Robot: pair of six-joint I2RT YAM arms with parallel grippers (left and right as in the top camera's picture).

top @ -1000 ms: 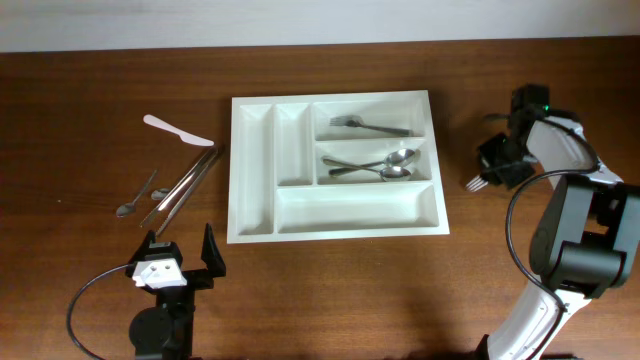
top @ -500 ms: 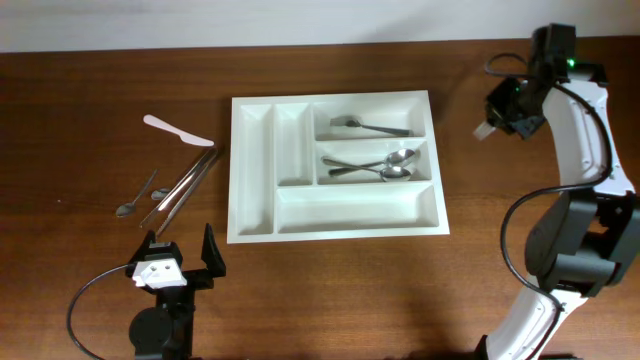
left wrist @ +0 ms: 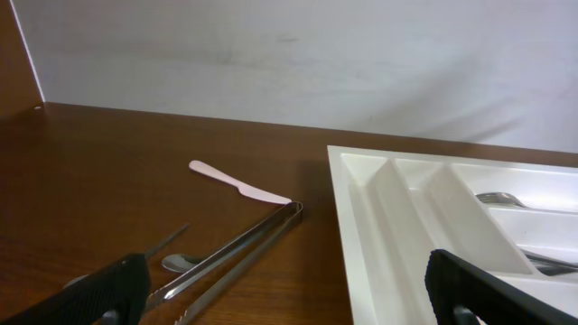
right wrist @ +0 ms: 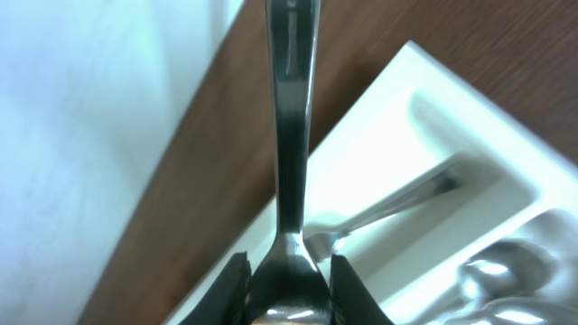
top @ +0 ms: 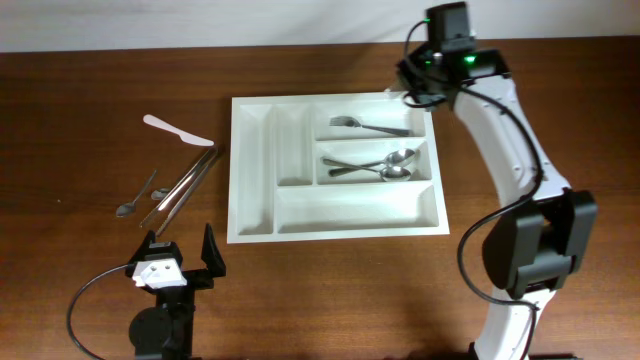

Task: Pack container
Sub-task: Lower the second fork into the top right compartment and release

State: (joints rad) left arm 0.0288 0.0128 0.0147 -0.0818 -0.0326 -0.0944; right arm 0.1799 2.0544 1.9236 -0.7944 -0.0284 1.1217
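The white cutlery tray point(top: 255, 200) lies mid-table. Its upper wide compartment holds a fork point(top: 375, 127), and the middle one holds two spoons point(top: 385, 165). My right gripper point(top: 415, 90) hovers over the tray's far right corner, shut on a metal fork point(right wrist: 291, 135) whose handle points away from the jaws point(right wrist: 287, 284). The tray's corner point(right wrist: 397, 117) shows below it. My left gripper point(top: 180, 262) is open and empty near the front left edge, and the tray point(left wrist: 379, 226) is to its right.
Left of the tray lie a white plastic knife point(top: 178, 130), metal tongs point(top: 185, 185) and a small spoon point(top: 135, 198). They also show in the left wrist view: knife point(left wrist: 237, 183), tongs point(left wrist: 235, 257), spoon point(left wrist: 181, 262). A wall stands behind the table.
My right arm lifted the fork from the table right of the tray and swung left to the tray's far right corner. The left arm has not moved.
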